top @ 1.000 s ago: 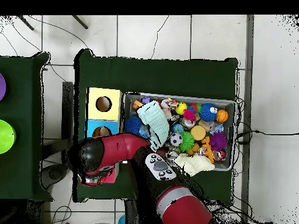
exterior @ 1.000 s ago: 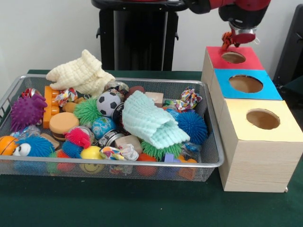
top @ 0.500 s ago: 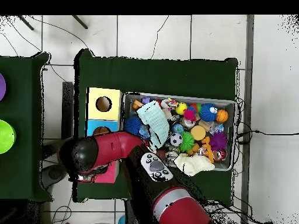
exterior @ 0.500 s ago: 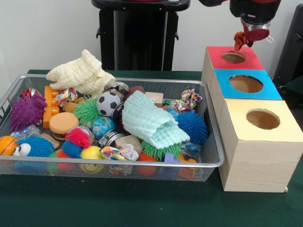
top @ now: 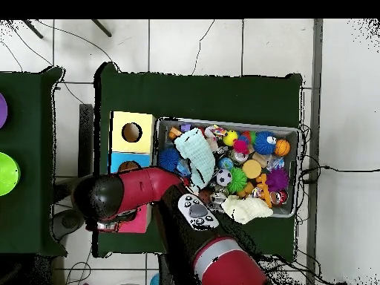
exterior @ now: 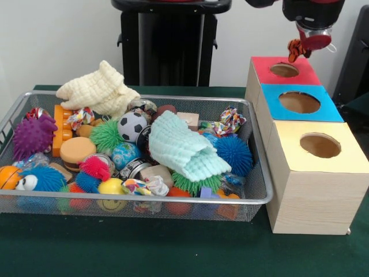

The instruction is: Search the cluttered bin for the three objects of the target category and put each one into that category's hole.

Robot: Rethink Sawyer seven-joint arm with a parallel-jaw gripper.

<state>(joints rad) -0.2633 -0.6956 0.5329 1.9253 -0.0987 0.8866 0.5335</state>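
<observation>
The front view shows the pincer [exterior: 298, 49] at the picture's top right, hanging above the red-topped wooden box [exterior: 286, 70] and its round hole; in the overhead view that end of the arm is hidden under the arm's black and red head [top: 107, 199], which covers most of the red box so that only a strip of it shows. From the pincer a small black and orange knotted toy [exterior: 296, 50] dangles, gripped at its upper end; its long axis runs roughly up and down, the loose end pointing toward the back rim of the red hole, clear of the box. The overhead view gives what the front cannot: the red arm [top: 159, 183] reaches out from the base and bends sideways, its wrist crossing the corner of the wire mesh bin [top: 291, 132] to the row of boxes. The blue-topped box [exterior: 300, 102] and the yellow-topped box [exterior: 320, 146] stand in line with the red one, just beside the bin on the green-covered desk [exterior: 173, 254]. In the bin lie a mint green ribbed cloth [exterior: 183, 148], a cream cloth [exterior: 99, 89] and a black and white football [exterior: 132, 126] among many spiky balls.
</observation>
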